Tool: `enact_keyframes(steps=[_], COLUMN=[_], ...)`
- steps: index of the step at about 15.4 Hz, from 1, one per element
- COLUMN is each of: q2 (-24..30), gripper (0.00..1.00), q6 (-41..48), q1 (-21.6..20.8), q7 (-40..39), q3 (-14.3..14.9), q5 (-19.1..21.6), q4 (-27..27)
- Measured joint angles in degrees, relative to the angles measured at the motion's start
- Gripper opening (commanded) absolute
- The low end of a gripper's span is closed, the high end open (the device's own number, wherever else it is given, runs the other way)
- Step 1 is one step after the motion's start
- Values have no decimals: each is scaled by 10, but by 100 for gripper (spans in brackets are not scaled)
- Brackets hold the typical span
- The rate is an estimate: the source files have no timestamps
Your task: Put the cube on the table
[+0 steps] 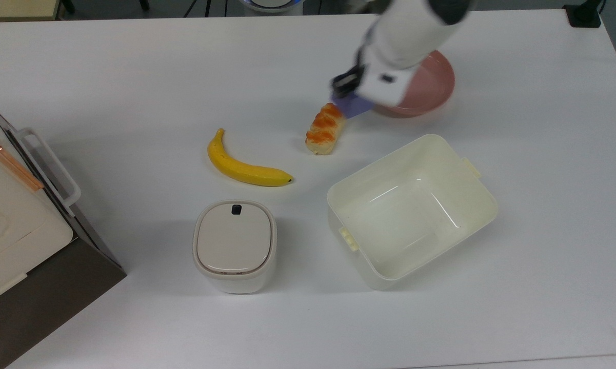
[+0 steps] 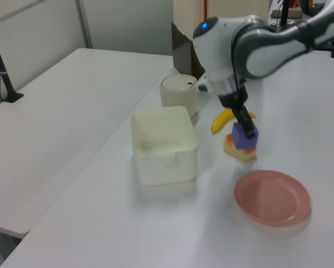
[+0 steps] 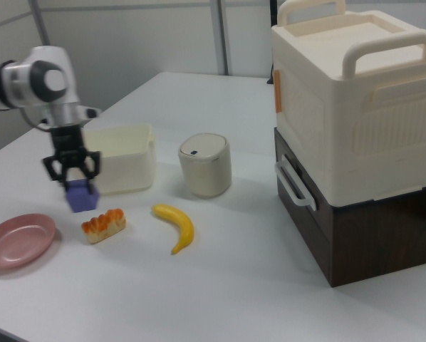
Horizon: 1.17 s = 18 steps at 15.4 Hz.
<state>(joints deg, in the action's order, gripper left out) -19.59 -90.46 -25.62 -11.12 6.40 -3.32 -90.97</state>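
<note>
Tool (image 3: 75,176) grips cube (image 3: 82,195) above bread roll (image 3: 104,224).

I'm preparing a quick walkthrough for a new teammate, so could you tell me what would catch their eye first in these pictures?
Most striking is the white arm's tool, shut on the blue-purple cube and holding it in the air above the white table, close to the bread roll. Next come the pink plate, lying bare near the table's edge, and the yellow banana beside the roll.
</note>
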Motion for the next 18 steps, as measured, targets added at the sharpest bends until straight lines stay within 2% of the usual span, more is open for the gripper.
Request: enact_keyframes(steps=[1, 2, 3, 7, 10, 13, 18], q2=[0, -1, -1, -5, -5, 1, 50], gripper=[56, 71, 100, 100, 100, 100, 100], q6=[-10, -21, -30, -56, -57, -57, -57], q1=[27, 53, 77, 141, 152, 170, 216], q7=[0, 0, 0, 0, 2, 40, 104], q3=[1, 1, 2, 2, 2, 3, 3], q5=[-2, -4, -8, -15, -20, -22, -22], q4=[3, 5, 6, 7, 12, 41, 71])
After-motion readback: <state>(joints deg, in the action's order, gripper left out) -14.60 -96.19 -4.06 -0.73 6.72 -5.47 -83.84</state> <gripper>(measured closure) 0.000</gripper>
